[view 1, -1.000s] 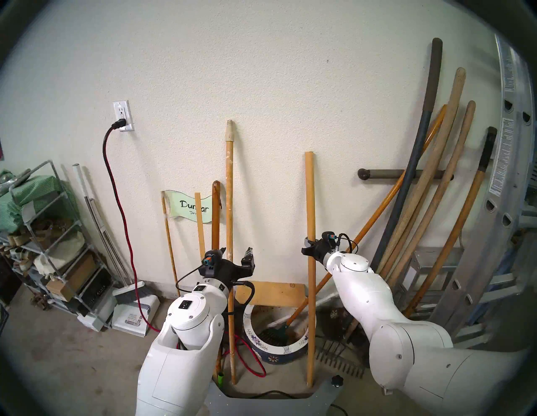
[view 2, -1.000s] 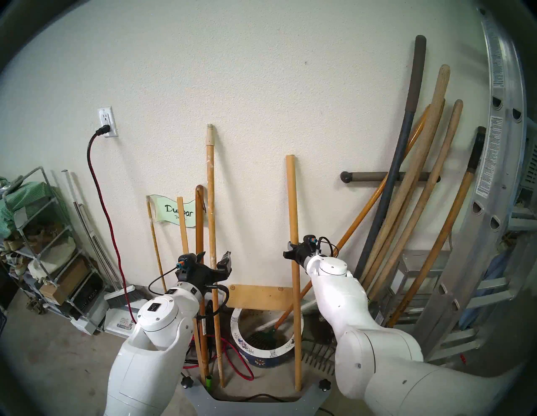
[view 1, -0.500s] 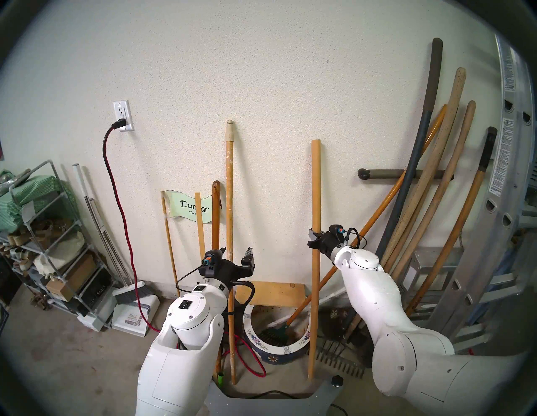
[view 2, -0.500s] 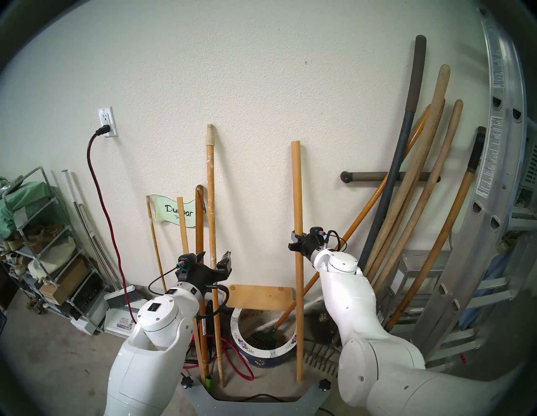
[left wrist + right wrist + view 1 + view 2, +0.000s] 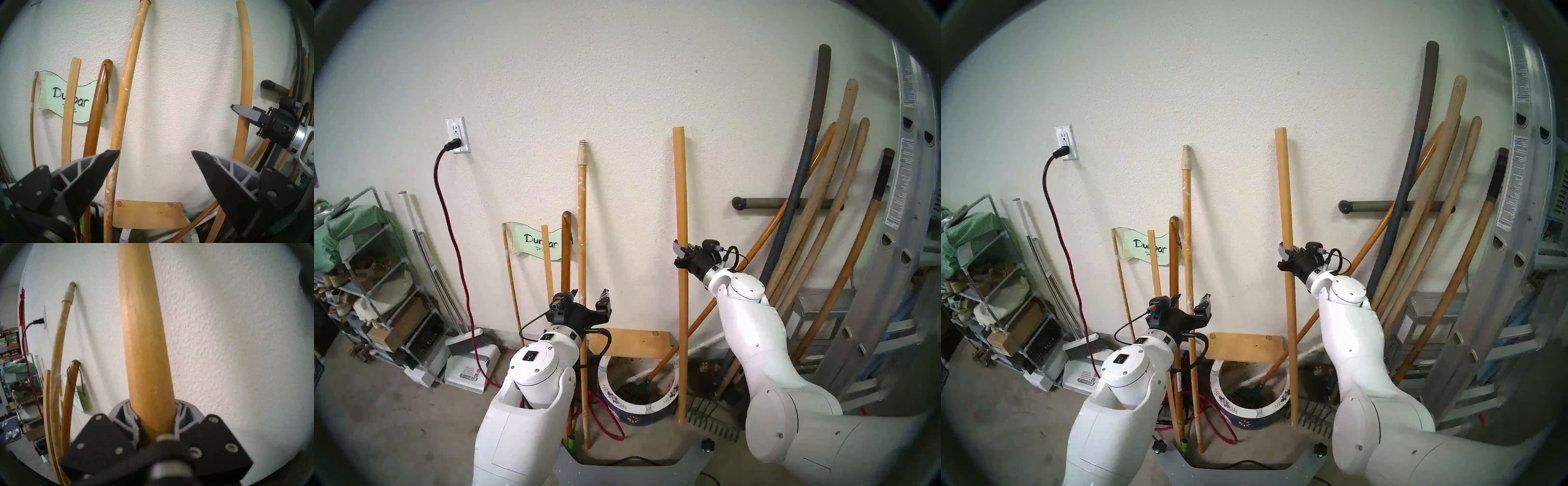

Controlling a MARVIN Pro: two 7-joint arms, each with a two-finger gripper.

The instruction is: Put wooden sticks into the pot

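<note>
1. I have the plain wooden stick [image 5: 681, 203] pinched in the right gripper [image 5: 680, 255]: the jaws are pressed tight against its shaft, about midway along its length. From the right wrist camera the grey fingers [image 5: 126, 414] wrap both sides of the pole [image 5: 144, 344].
2. That stick is yellow-tan, smooth, straight, with flat ends. It hangs nearly upright in front of the white wall [image 5: 619, 85], its lower end off the floor, just beside the right edge of the pot [image 5: 634, 412] and lower than the rim in the head view.
3. The pot sits on the concrete floor by the wall: dark blue body, broad white rim painted with small flowers. A green rake head [image 5: 634, 390] on an orange handle lies inside it.
4. The second wooden stick [image 5: 582, 237], longer, paint-flecked, with a beige threaded tip, leans against the wall left of the pot, foot on the floor.
5. My left gripper [image 5: 589, 298] is spread wide and holds nothing. Through the left wrist camera the flecked stick [image 5: 125, 84] passes just beside the left-hand fingertip [image 5: 108, 157]; I cannot tell if they touch.
6. Behind the pot stands a flat tan board [image 5: 631, 342]. Left of the flecked stick lean a dark-brown stick [image 5: 565, 251] and a pale green sign [image 5: 534, 246].
</note>
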